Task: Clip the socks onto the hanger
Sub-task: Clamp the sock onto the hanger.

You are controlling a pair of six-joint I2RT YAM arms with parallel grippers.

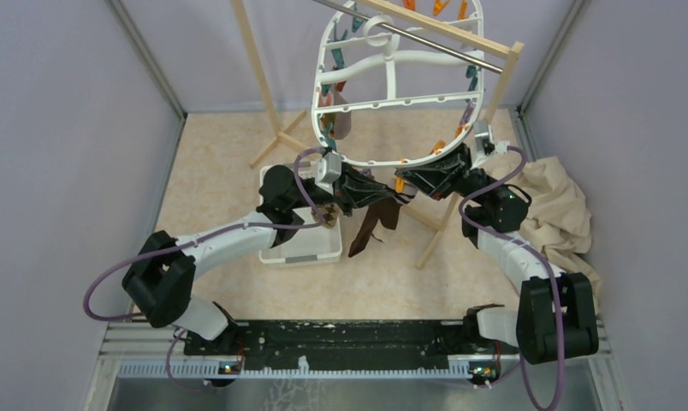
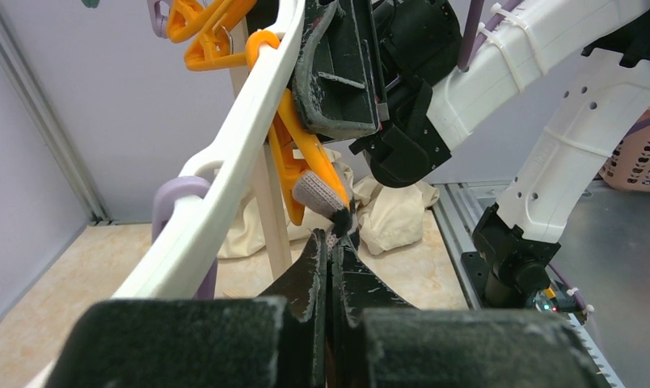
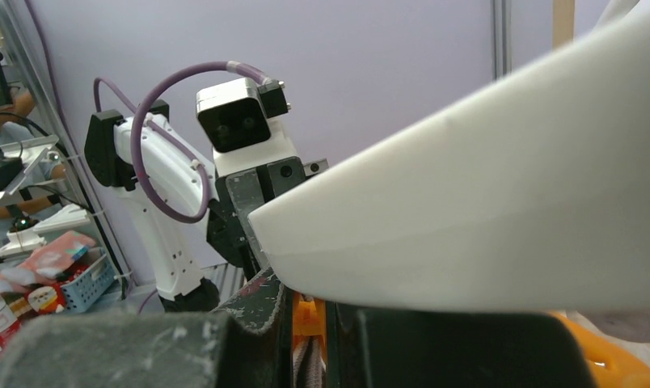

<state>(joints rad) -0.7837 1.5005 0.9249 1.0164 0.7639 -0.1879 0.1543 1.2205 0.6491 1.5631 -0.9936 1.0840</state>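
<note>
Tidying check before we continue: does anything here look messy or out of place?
Yes: a big beige cloth lies crumpled in a heap at the right side, beside the right arm. It looks dumped rather than folded. Nothing else stands out.

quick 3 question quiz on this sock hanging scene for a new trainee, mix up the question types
1. True or false: the left pincer is shut on a dark sock.
2. Pick one: what does the right pincer squeeze? A the dark sock; B an orange peg; C nothing.
3. Fill in the colour: the plastic bin is ___.

Key: 1 true; 2 B; 3 white.
</note>
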